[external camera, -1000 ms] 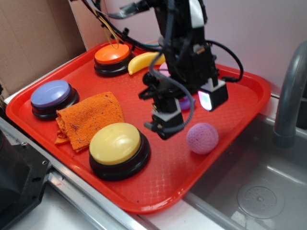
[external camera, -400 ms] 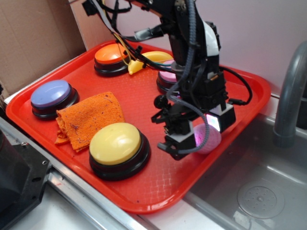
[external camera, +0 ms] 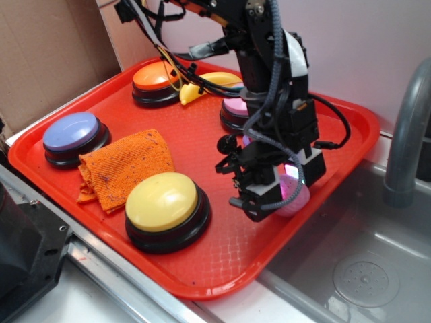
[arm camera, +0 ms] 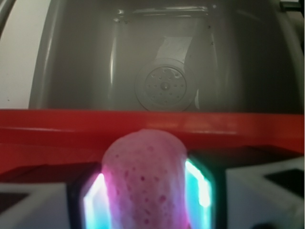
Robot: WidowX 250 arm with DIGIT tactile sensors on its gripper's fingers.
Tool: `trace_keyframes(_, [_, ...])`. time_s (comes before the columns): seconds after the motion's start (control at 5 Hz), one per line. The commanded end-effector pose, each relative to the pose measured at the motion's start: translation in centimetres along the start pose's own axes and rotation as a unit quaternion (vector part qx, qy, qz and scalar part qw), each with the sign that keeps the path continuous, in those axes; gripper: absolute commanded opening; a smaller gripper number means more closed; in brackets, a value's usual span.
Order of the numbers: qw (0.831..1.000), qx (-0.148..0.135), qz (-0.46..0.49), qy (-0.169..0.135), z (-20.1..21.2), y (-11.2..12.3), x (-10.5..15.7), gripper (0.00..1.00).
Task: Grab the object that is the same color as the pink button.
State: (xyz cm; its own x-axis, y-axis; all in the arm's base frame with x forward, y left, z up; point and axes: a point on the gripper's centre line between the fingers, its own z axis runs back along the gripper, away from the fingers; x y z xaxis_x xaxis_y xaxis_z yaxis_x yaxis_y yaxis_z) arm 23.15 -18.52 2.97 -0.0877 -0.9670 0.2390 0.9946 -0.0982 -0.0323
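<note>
A red tray [external camera: 60,145] holds a lavender-blue button [external camera: 71,132], an orange cloth [external camera: 124,165] and a yellow button [external camera: 163,200]. Farther right, behind the arm, sits the pink button [external camera: 235,108], the colour reference. Near the tray's right edge, beside the sink [arm camera: 162,57], the tool [arm camera: 145,195] is clamped on the pink ball [arm camera: 145,181], its glowing pads pressing both sides. The ball is small, dimpled and mauve-pink.

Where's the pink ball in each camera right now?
Exterior: pink ball right of centre, near the red tray's right edge, mostly hidden behind the end effector.
Wrist: bottom centre, pressed between the lit pads.
Shared landmark: sink drain.
</note>
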Motion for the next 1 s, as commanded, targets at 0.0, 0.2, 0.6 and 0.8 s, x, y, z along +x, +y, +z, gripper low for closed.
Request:
trace_keyframes(0.0, [0.983,0.008,0.177,0.041,5.9,0.7,-2.1,0.00])
trace_keyframes(0.2, [0.951,0.029,0.299,0.077,10.8,0.7,-4.7,0.00])
trace_keyframes(0.6, [0.840,0.024,0.531,0.111,16.3,-0.6,-11.5,0.00])
trace_keyframes(0.8, [0.767,0.048,0.631,0.106,17.3,-1.4,-13.0,0.00])
